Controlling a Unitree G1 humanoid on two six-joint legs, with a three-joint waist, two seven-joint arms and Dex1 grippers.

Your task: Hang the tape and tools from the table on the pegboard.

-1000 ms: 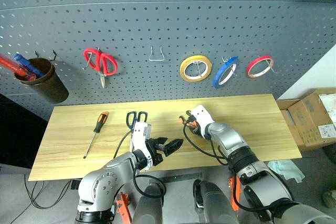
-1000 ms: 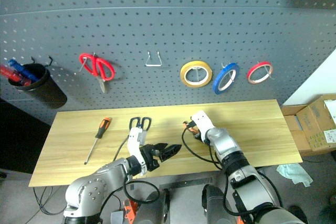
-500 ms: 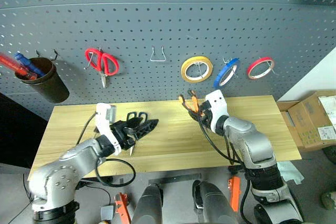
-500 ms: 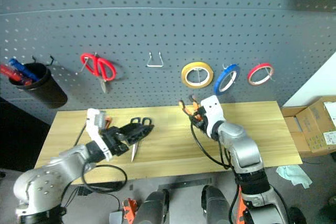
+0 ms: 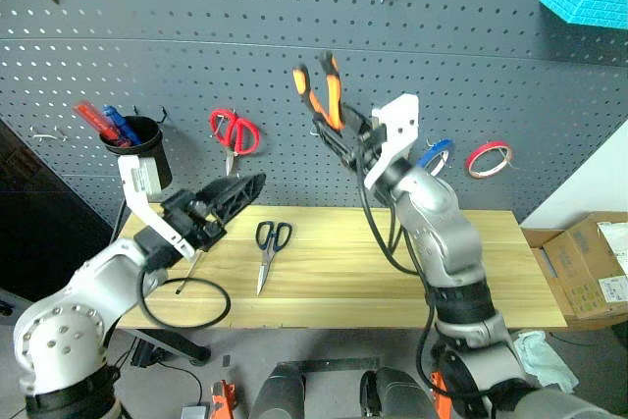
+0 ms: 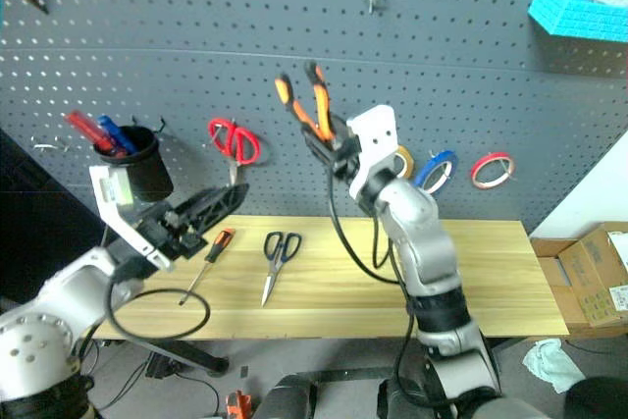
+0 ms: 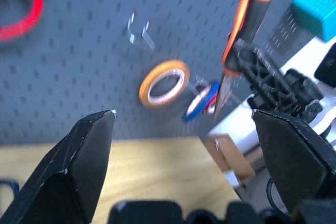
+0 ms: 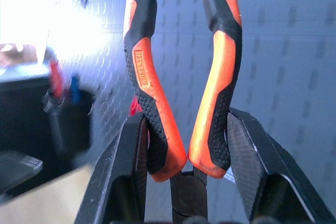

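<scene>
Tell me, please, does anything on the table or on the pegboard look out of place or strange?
Nothing looks damaged or spilled. The dark-handled scissors and the screwdriver lie on the table, not yet hung. The right gripper holds the pliers handles-up before the pegboard.

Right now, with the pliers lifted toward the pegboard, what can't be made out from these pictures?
- Pliers: nose hidden inside the right gripper, head and right wrist views.
- Yellow tape roll: partly or wholly covered by the right arm in the head views, blurred in the left wrist view.
- Empty hook: hidden behind the pliers in the head views.
</scene>
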